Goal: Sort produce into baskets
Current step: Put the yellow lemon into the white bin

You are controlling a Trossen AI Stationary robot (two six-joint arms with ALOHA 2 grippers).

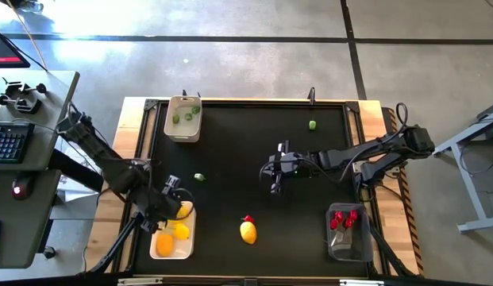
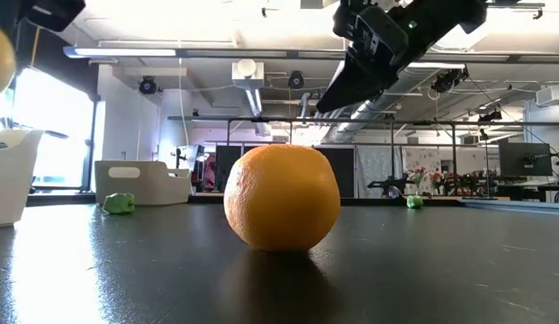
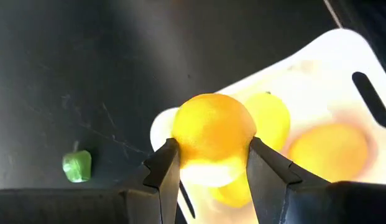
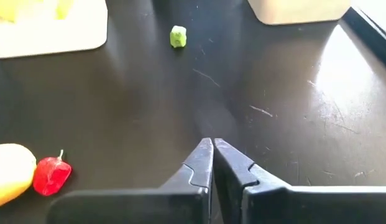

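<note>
Over white tray (image 1: 156,251) with lemon and orange: left pincer (image 3: 208,171) grips lemon (image 3: 212,129). Right pincer (image 4: 212,163) shut, empty.

No readable text, label, brand, number or sign anywhere: not on the bins, the table, nor in the room behind.

A grey concrete floor (image 1: 254,67) crossed by dark lines is surrounding the bench (image 1: 254,159). A keyboard (image 1: 9,141) is lying on a side desk, while ceiling ducts (image 2: 252,85) and bright windows (image 2: 54,135) are showing behind.
</note>
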